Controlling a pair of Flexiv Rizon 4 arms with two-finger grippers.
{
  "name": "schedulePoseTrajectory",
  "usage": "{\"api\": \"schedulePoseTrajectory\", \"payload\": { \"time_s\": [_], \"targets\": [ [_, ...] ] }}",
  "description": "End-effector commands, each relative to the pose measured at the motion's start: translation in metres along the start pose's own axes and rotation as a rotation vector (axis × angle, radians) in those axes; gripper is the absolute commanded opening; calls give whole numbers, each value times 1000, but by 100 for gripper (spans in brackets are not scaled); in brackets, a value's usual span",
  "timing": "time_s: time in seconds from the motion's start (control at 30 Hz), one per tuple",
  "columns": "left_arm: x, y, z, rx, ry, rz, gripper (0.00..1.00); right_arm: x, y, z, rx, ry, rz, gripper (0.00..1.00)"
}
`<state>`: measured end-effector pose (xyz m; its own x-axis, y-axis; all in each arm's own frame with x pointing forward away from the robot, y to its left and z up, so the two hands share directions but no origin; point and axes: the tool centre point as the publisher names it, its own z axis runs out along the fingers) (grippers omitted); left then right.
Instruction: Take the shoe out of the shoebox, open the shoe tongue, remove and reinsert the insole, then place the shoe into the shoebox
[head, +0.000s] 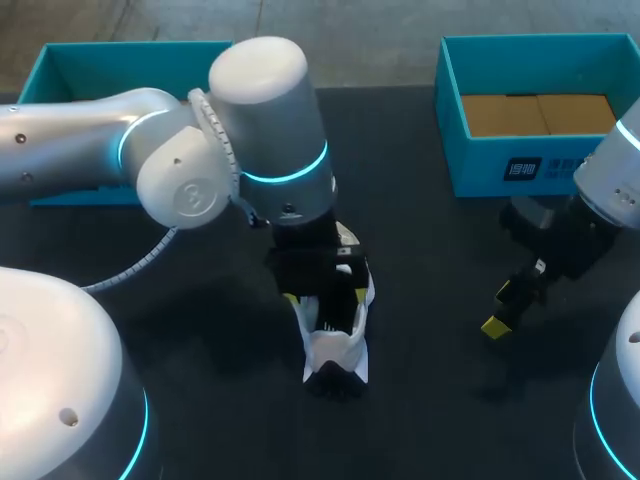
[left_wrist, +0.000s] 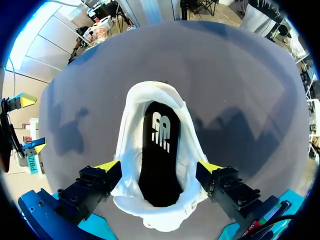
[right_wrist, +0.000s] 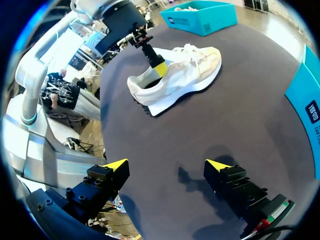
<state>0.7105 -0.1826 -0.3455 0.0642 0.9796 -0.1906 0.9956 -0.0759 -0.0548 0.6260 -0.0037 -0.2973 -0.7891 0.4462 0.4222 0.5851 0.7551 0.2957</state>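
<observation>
A white shoe (head: 335, 352) stands on the dark table near the middle, heel toward the front edge. My left gripper (head: 325, 297) hangs over its heel opening. In the left wrist view the gripper (left_wrist: 159, 167) is open, its yellow-tipped fingers (left_wrist: 107, 166) astride the heel collar of the shoe (left_wrist: 131, 130), and a black insole (left_wrist: 159, 150) lies flat inside. My right gripper (head: 500, 308) hovers open and holds nothing over bare table to the right. In its wrist view this gripper (right_wrist: 166, 165) faces the shoe (right_wrist: 185, 70) from a distance.
A teal shoebox (head: 480, 165) with a brown cardboard bottom stands at the back right, and its labelled wall (right_wrist: 310, 112) is beside my right gripper. A second teal box (head: 60, 60) sits at the back left, partly behind my left arm.
</observation>
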Motion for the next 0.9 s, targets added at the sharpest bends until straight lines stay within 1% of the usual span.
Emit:
{"api": "schedulePoseTrajectory", "payload": {
  "time_s": [0.03,0.17,0.23,0.6,0.63,0.77,0.9],
  "targets": [
    [4,6,-1,2,4,-4,100,1,-1,0,1,-3,1,100],
    [3,14,-2,4,6,-14,100,1,-1,0,1,-3,1,100],
    [2,16,-6,5,-4,-19,100,1,-1,0,1,-3,1,100],
    [-8,29,-12,-8,-4,-11,99,1,-1,0,1,-3,1,100],
    [-8,30,-14,-10,-5,-11,100,1,-1,0,1,-3,1,100],
    [-10,33,-24,-29,-9,-8,97,1,-1,0,1,-3,1,100],
    [-9,37,-37,-57,-15,-8,98,1,-1,0,1,-3,1,100]
  ]
}}
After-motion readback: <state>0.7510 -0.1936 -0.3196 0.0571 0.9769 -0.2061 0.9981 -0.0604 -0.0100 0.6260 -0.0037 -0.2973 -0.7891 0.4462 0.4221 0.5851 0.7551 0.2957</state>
